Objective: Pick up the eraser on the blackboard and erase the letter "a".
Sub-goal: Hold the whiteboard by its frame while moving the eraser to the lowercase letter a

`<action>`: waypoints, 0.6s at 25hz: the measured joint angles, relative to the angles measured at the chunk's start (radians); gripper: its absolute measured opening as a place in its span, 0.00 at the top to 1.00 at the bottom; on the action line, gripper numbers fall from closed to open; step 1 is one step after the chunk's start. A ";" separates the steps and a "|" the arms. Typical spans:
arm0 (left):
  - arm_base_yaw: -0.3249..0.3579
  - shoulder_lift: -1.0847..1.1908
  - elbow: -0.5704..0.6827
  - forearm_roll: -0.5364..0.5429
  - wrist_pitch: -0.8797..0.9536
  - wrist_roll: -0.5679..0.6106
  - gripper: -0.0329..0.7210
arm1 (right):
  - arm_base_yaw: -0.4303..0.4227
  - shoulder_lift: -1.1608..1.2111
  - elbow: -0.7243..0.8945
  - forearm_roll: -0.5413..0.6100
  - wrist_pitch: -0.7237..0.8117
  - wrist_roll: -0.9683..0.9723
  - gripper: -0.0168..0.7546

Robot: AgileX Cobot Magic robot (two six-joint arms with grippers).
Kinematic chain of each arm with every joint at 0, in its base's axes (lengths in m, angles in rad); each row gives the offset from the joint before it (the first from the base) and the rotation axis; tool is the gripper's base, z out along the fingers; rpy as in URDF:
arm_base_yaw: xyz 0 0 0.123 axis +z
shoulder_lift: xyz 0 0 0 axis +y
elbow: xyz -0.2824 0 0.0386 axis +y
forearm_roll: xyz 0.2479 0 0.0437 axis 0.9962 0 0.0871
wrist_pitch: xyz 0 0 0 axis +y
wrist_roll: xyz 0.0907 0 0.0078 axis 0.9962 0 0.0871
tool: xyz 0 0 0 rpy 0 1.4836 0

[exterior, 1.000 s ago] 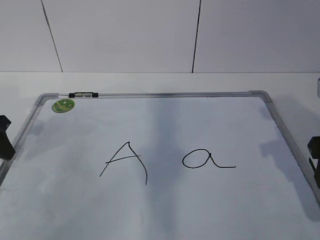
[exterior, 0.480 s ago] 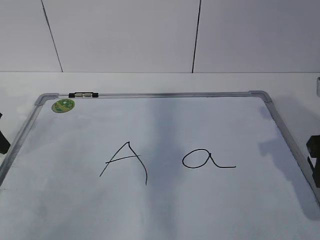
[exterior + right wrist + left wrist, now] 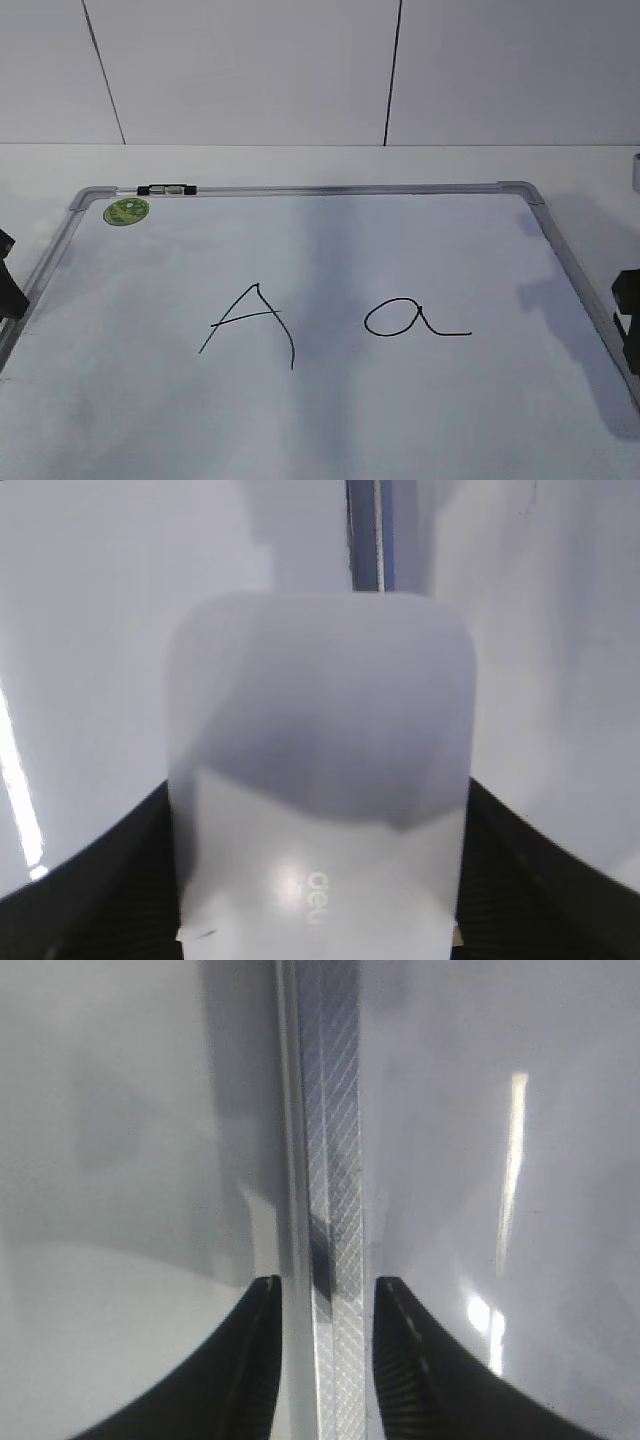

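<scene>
The whiteboard point(image 3: 320, 250) lies flat with the small cursive letter "a" point(image 3: 405, 318) right of centre. The white eraser point(image 3: 320, 760) fills the right wrist view. My right gripper point(image 3: 320, 788) is shut on it, a dark finger pressed against each long side. In the exterior view that gripper point(image 3: 628, 300) sits at the board's right edge and the eraser is out of frame. My left gripper point(image 3: 328, 1282) is at the board's left edge point(image 3: 8, 285). It stands open, its jaws straddling the metal frame point(image 3: 335, 1160) with thin gaps on both sides.
A taller capital "A" point(image 3: 255, 320) is drawn left of the "a". A black-and-silver marker point(image 3: 167, 189) rests on the top frame, with a green round sticker point(image 3: 126, 211) just below it. A white wall rises behind the table.
My left gripper has shifted slightly down and outward along the board's left edge. The right gripper has barely moved, and both letters are unchanged.
</scene>
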 joint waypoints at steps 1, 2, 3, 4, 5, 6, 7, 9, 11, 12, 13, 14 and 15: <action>0.000 0.000 0.000 0.000 0.000 0.000 0.65 | 0.000 0.000 0.000 0.000 0.000 0.000 0.27; 0.000 0.000 0.000 0.000 0.000 0.002 0.65 | 0.000 0.000 0.000 0.002 0.000 0.000 0.27; 0.000 0.000 0.000 0.000 -0.002 0.002 0.65 | 0.000 0.000 0.000 0.002 -0.002 0.000 0.27; 0.000 0.000 0.000 0.000 -0.002 0.004 0.65 | 0.000 0.000 0.000 0.002 -0.002 0.000 0.27; 0.000 0.000 0.000 0.000 -0.002 0.004 0.65 | 0.000 0.000 0.000 0.002 -0.002 0.000 0.27; 0.000 0.002 0.000 0.000 -0.002 0.004 0.65 | 0.000 0.000 0.000 0.002 -0.002 0.000 0.27; 0.000 0.004 0.000 0.000 -0.003 0.004 0.65 | 0.000 0.000 0.000 0.002 -0.002 0.000 0.27; 0.000 0.014 -0.002 0.000 -0.003 0.004 0.65 | 0.000 0.000 0.000 0.002 -0.002 0.000 0.27; 0.000 0.023 -0.004 -0.002 -0.003 0.004 0.67 | 0.000 0.000 0.000 0.002 -0.002 0.000 0.27; 0.000 0.028 -0.004 -0.004 -0.004 0.004 0.69 | 0.000 0.000 0.000 0.002 -0.002 0.000 0.27; 0.000 0.027 -0.004 -0.004 -0.004 0.004 0.72 | 0.000 0.000 0.000 0.002 -0.002 0.000 0.27; 0.000 0.029 -0.004 -0.004 -0.004 0.004 0.74 | 0.000 0.000 0.000 0.002 -0.002 0.000 0.27; 0.000 0.029 -0.004 -0.006 -0.004 0.004 0.77 | 0.000 0.000 0.000 0.002 -0.002 0.000 0.27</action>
